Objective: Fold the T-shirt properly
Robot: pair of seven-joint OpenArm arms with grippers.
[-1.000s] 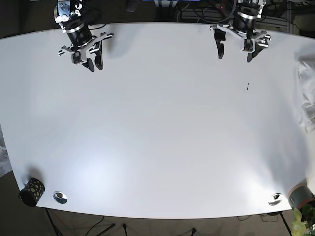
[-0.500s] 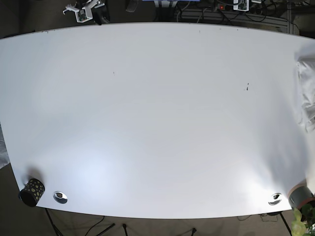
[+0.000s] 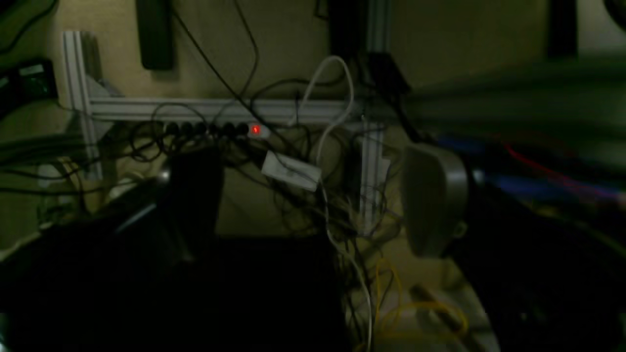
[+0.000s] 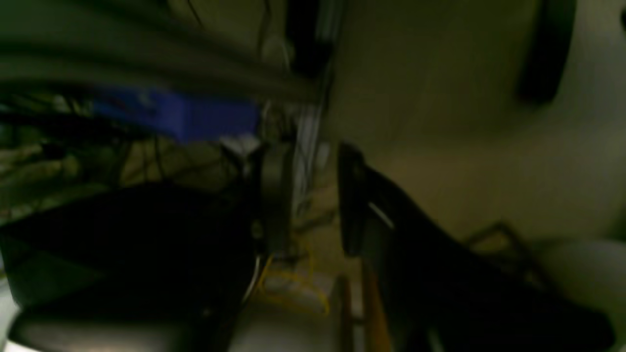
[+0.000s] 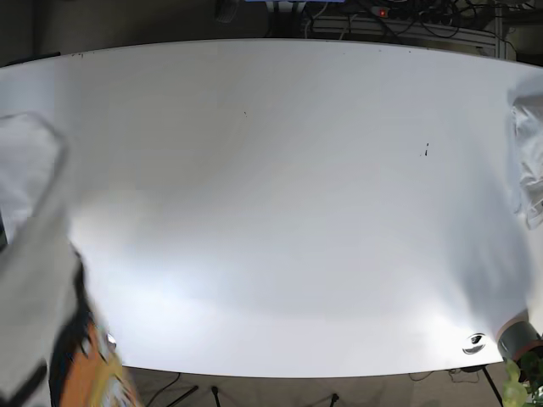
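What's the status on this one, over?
Left gripper open, right gripper mostly closed, both off the table. White cloth at right edge. Blurred white-orange shape intruding left.

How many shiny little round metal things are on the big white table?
2. One silver ring sits on the table at its lower right corner. The other peeks out lower left, beside a blurry white-orange shape that could hide more.

A robotics lab bench. Beyond the left gripper (image 3: 313, 195), an aluminium extrusion frame (image 3: 220, 108) carries a power strip (image 3: 215, 129) with a red light amid tangled cables (image 3: 313, 146). The base view shows a wide white table (image 5: 297, 212) with more wiring behind its far edge.
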